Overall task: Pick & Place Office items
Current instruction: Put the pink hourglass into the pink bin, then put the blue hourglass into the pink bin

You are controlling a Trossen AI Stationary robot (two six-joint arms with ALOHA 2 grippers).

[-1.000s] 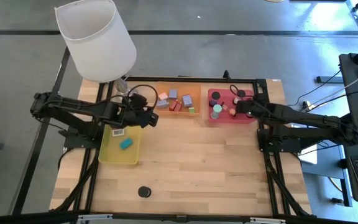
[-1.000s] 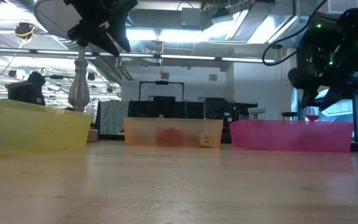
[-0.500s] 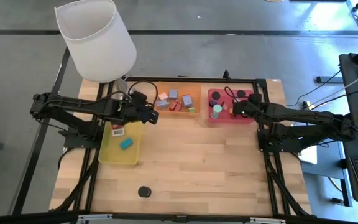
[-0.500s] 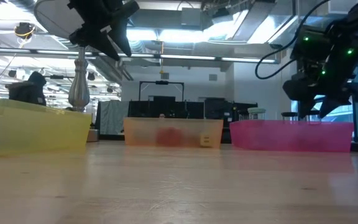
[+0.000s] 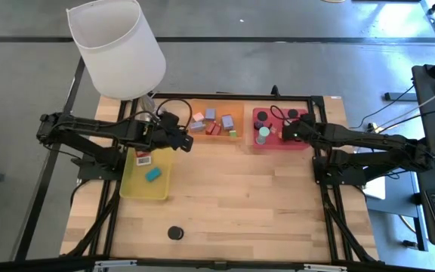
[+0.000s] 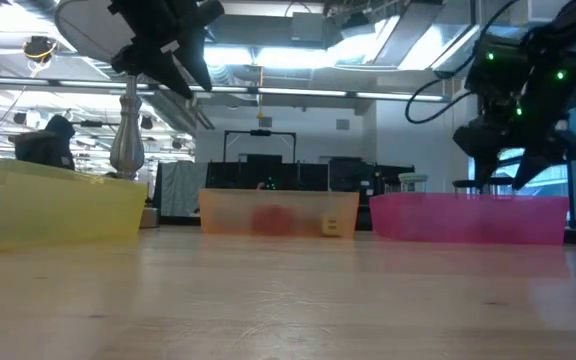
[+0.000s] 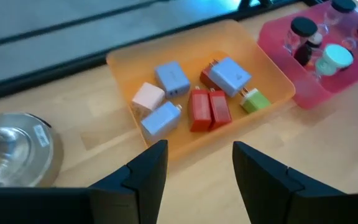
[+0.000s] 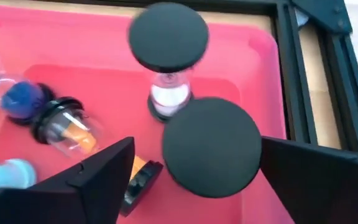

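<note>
While spread wide, right gripper point(image 8: 191, 180) empty

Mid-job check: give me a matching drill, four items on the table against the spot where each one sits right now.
Items:
1. teal block
2. red blocks
3. black disc
4. white-sand hourglass

Places:
A. bare table, near edge
B. yellow tray
C. red tray
D. orange tray

Pairs: 1-B, 2-D, 3-A, 4-C
</note>
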